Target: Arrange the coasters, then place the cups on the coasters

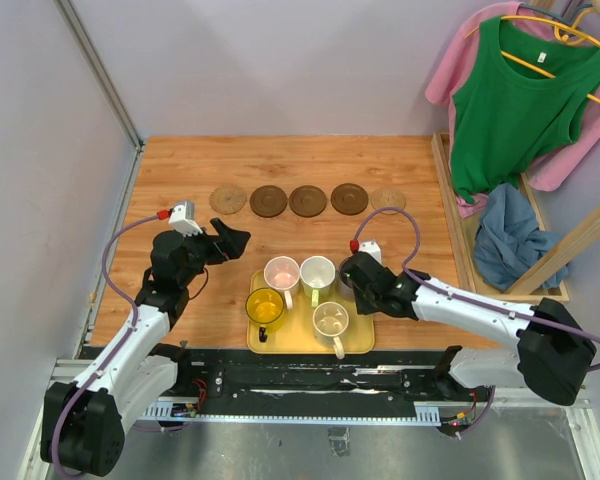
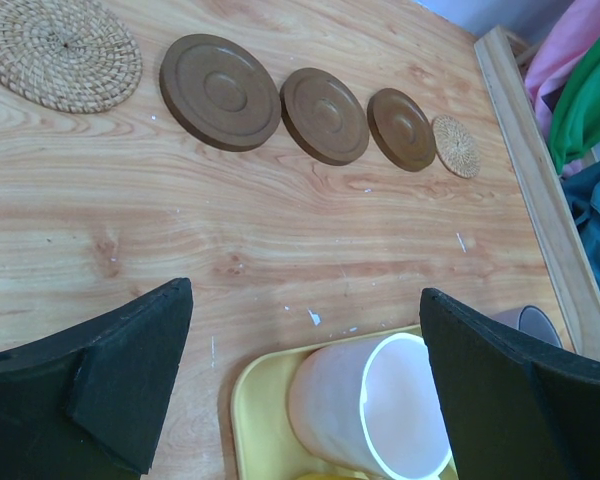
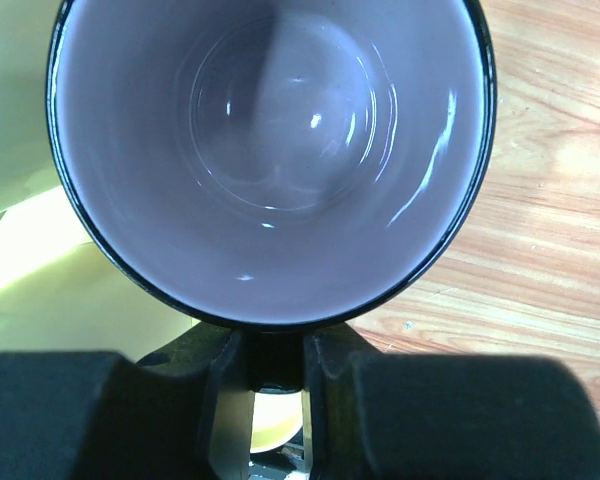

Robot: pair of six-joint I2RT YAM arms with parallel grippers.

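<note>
The right gripper pinched the handle of the glossy grey-purple mug at the right edge of the yellow rectangular tray. The small tan woven coaster lay straight beyond it on the worktop. The left gripper hung spread wide.

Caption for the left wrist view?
Open left gripper near pink cup on yellow tray; five coasters lined up on the table beyond.

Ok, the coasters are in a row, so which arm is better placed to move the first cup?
Right. Its gripper is pinched on the grey-purple cup at the right edge of the tray, below the coasters. The left gripper hangs open and empty near the pink cup.
</note>
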